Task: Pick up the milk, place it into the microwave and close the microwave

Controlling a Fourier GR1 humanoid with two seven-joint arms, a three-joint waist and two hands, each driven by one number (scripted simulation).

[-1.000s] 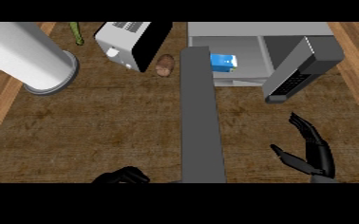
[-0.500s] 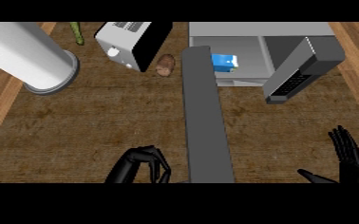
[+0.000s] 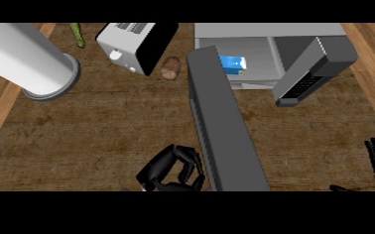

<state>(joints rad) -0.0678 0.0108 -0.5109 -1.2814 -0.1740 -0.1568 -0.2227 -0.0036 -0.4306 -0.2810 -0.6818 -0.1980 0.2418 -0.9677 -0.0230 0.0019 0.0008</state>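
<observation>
The blue and white milk carton [image 3: 233,64] stands inside the open microwave [image 3: 267,32] at the top right. The microwave's grey door [image 3: 223,129] hangs open and runs down the middle of the view toward me. My left hand [image 3: 172,169] sits at the bottom centre, just left of the door's near end, with its fingers curled and nothing in them. Whether it touches the door I cannot tell. My right hand [image 3: 370,149] shows only at the far right edge, low down, with a finger pointing up and the thumb spread.
A white toaster [image 3: 130,47] stands at the top left with a brown potato [image 3: 170,68] beside it. A large white cylinder [image 3: 36,62] lies at the far left, and a green vegetable [image 3: 77,34] lies behind it. A dark grey panel [image 3: 315,69] juts from the microwave's right side.
My left hand has risen from the lower edge and moved right, up beside the door. My right hand has slid down and right, almost out of view. The milk has not moved, but the door's near end has swung to the right.
</observation>
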